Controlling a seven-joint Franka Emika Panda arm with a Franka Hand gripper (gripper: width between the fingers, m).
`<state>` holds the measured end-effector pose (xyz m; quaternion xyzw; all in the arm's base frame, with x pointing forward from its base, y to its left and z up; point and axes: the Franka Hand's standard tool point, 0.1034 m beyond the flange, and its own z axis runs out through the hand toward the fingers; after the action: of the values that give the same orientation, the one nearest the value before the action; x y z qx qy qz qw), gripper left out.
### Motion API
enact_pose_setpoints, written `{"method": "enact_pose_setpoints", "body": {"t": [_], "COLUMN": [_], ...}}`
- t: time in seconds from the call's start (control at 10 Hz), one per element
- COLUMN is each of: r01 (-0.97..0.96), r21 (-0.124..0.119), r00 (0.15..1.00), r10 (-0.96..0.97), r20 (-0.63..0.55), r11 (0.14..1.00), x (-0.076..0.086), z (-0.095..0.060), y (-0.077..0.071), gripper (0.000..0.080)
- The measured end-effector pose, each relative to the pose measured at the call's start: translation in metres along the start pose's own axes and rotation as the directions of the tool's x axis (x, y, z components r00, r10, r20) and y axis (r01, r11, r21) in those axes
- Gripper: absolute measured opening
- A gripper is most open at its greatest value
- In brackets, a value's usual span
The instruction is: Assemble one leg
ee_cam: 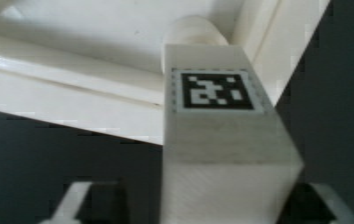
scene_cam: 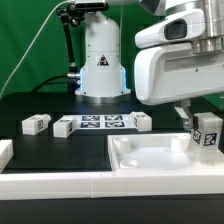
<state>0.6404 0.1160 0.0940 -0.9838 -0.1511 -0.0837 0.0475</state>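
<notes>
The gripper (scene_cam: pixel 200 128) is closing on 1 leg (scene_cam: pixel 209 136), upright over the tray-like tabletop (scene_cam: pixel 150 165) at its near corner, at the exterior view's right. Seating is judged incomplete; contact cannot be confirmed. 3 spare legs (scene_cam: pixel 36 124) lie near the marker board (scene_cam: pixel 100 123).

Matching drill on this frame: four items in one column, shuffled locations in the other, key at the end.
Things
1. small white plastic tagged leg block
2. large white square rimmed tray
3. thin flat white marker board
4. white cone-shaped robot base

Places
A. at the back, behind the marker board
B. lying flat between two loose small white blocks
C. at the gripper, by the tray's near corner on the exterior view's right
D. foreground, toward the exterior view's right

Pairs: 1-C, 2-D, 3-B, 4-A
</notes>
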Motion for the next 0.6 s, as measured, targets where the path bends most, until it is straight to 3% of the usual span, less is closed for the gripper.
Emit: {"method": "enact_pose_setpoints", "body": {"t": [0.1, 0.5, 0.6], "r01": [0.000, -0.032, -0.149], "r21": [0.000, 0.001, 0.000], "r00": [1.000, 0.999, 0.989], "r10": [0.000, 0.032, 0.149], "r20": [0.000, 0.000, -0.002], "r11": [1.000, 0.999, 0.989], "x": [0.0001, 0.0001, -0.0005], "z": [0.0000, 0.0001, 0.0004], "y": [-0.0001, -0.0004, -0.0014], "gripper": [0.0288, 0.0289, 0.0289]}}
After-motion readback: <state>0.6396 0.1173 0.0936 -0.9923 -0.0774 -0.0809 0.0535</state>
